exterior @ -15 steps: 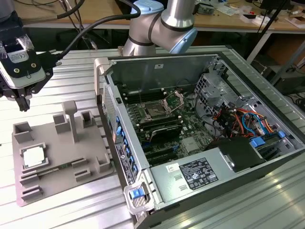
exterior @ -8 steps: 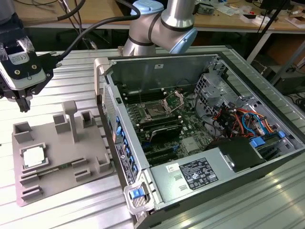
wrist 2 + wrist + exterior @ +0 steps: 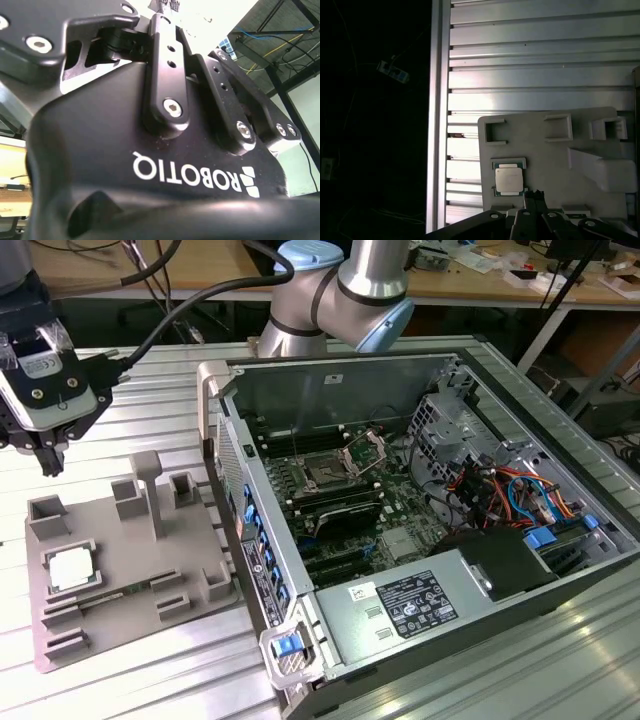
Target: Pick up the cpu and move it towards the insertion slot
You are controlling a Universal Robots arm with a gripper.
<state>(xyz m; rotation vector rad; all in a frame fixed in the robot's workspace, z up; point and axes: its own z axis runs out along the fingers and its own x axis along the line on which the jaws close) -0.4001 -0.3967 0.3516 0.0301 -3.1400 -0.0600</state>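
Grey plastic tray (image 3: pixel 125 555) is lying flat on the slatted aluminium table (image 3: pixel 150 680); all places here are being given against that tray. The cpu (image 3: pixel 70 568) is sitting flat in a square pocket of the tray, silvery top facing up, at the tray's end toward the exterior view's left. In the first wrist view the cpu (image 3: pixel 509 180) is showing the same way, framed by the pocket's low walls, with a raised block (image 3: pixel 605 172) of the tray standing further along. Nothing is touching the cpu.

The gripper (image 3: pixel 47 462) is hanging above the tray, higher than the tray's tallest post (image 3: pixel 148 490) and clear of the tray. Its fingers (image 3: pixel 530 202) are sitting together with nothing between them, tips pointing down toward the tray near the cpu pocket. In the second wrist view the gripper's black body and link bars are showing close up.

The open computer case (image 3: pixel 420 540) is standing just beside the tray, on the exterior view's right. The insertion slot (image 3: pixel 325 475) is lying on the motherboard inside that case, well apart from the tray, dark centre facing up, with its silver bracket (image 3: pixel 365 452) tilting up next to it. The arm (image 3: pixel 345 285) is showing farther back than the tray, behind the case. Red and blue cables (image 3: pixel 510 490) are bunching in the case on the side farthest from the tray.
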